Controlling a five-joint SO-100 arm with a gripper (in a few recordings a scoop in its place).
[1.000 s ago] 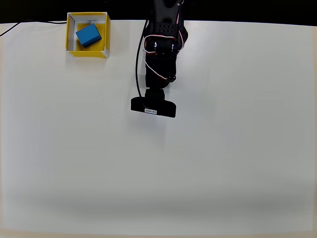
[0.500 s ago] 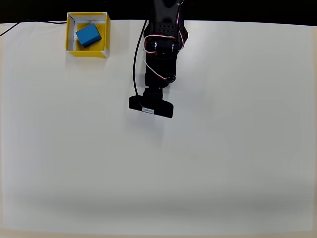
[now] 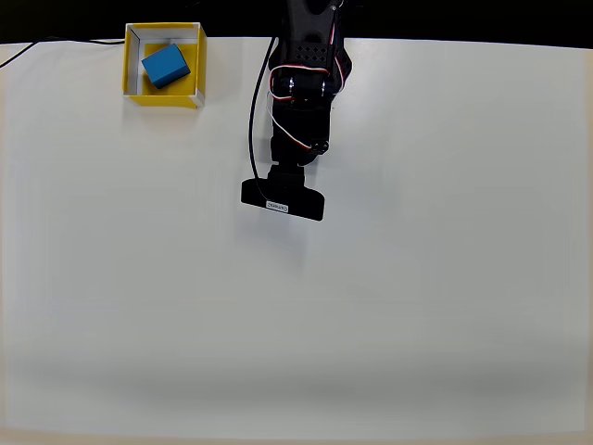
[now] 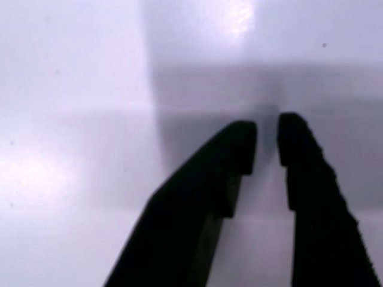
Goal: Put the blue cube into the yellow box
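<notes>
- In the wrist view the gripper (image 4: pixel 266 140) fills the lower half as two black fingers (image 4: pixel 230 161), their bases cut off by the bottom edge. The tips stand a narrow gap apart with nothing between them — nearly closed, holding nothing. The picture is soft, and below the tips only the bare white surface of the bench (image 4: pixel 72 89) and a grey shadow can be made out.
- In the overhead view the arm (image 3: pixel 298 102) reaches in from the middle of the bench's far edge; its base is lost in the black strip beyond that edge. A black block with a small white label at the arm's tip hides the fingers from above.
- A black cable (image 3: pixel 254 120) runs down the arm's left side in the picture.
- The yellow box (image 3: pixel 132 91) sits at the far left corner of the bench (image 3: pixel 371 306), well apart from the arm, its far wall at the bench's edge.
- The blue cube (image 3: pixel 166 66) lies inside the box, toward its far side — turned askew to the walls, its long axis running from lower left to upper right in the picture.
</notes>
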